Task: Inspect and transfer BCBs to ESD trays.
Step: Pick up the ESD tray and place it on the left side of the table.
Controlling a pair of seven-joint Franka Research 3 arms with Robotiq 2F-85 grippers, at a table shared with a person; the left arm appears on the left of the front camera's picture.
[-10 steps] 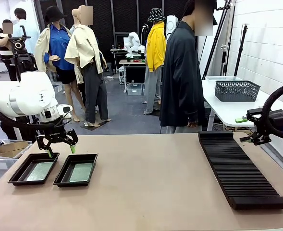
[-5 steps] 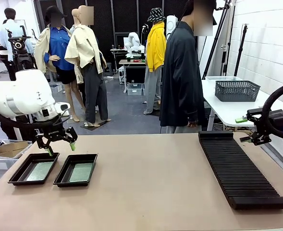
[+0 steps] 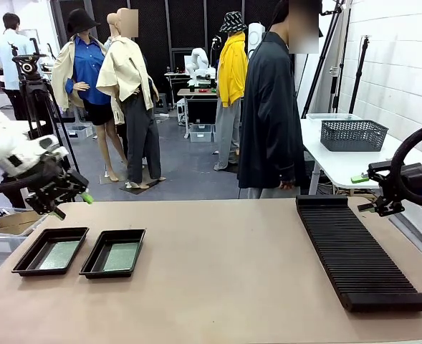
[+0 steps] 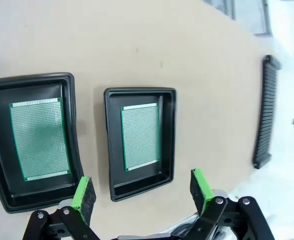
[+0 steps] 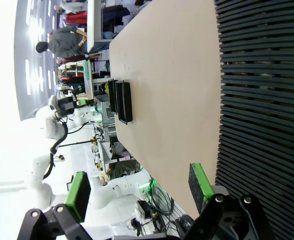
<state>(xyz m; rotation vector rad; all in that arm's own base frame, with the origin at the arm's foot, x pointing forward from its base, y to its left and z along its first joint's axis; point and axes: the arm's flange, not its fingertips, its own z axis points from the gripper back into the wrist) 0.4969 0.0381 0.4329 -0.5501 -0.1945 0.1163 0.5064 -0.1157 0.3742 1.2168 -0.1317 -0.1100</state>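
Left tool (image 4: 142, 192) wide open, empty, above ESD trays (image 4: 139, 141); right tool (image 5: 139, 192) likewise, over rack (image 5: 261, 100).

Right gripper (image 5: 139, 192): jaws spread wide, nothing between the green pads (image 5: 78, 194), rising from the bottom edge.
Slotted rack (image 5: 264, 100): long, black, ribbed, along the right side, just past the right-hand finger.
Table (image 5: 166, 95): bare tan top running away up the view.
ESD trays (image 5: 121, 101): two black trays side by side, far off near the table's left edge, well apart from the rack.
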